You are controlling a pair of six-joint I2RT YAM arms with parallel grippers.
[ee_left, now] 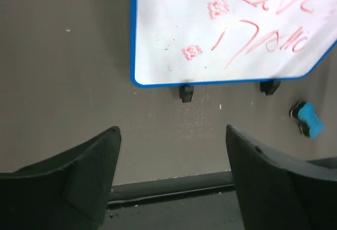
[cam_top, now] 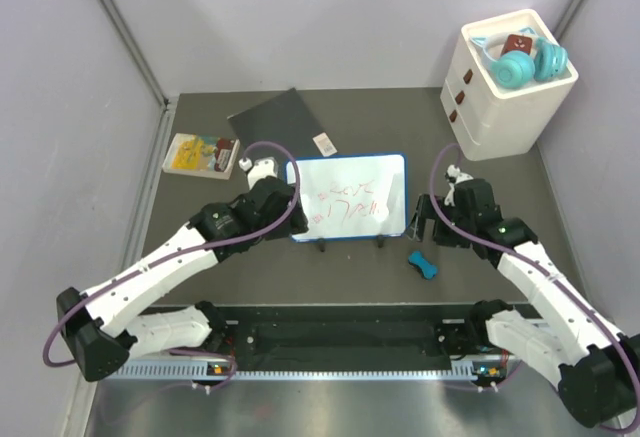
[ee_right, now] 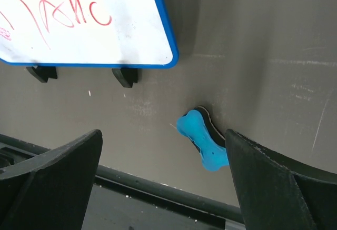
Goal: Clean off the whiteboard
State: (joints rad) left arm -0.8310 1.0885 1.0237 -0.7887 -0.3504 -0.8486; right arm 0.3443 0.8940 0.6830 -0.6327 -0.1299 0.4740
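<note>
Top external view shows one whiteboard [cam_top: 350, 197] with red scribbles at mid-table, one blue eraser [cam_top: 423, 264] near and right of it, one dark sheet [cam_top: 275, 117] far left, one drawer box [cam_top: 500, 107] far right, and two grippers. Left gripper [ee_left: 169, 135] gapes wide and empty, with the board's near-left corner just beyond its gap. Right gripper [ee_right: 163, 138], also wide and empty, hangs off the near-right corner, over the eraser.

Whiteboard [ee_left: 221, 46] ahead of left gripper [ee_left: 171, 130]: smooth, glossy white, blue plastic-looking frame. Table [ee_left: 63, 72] beneath: matt grey, scuffed.
</note>
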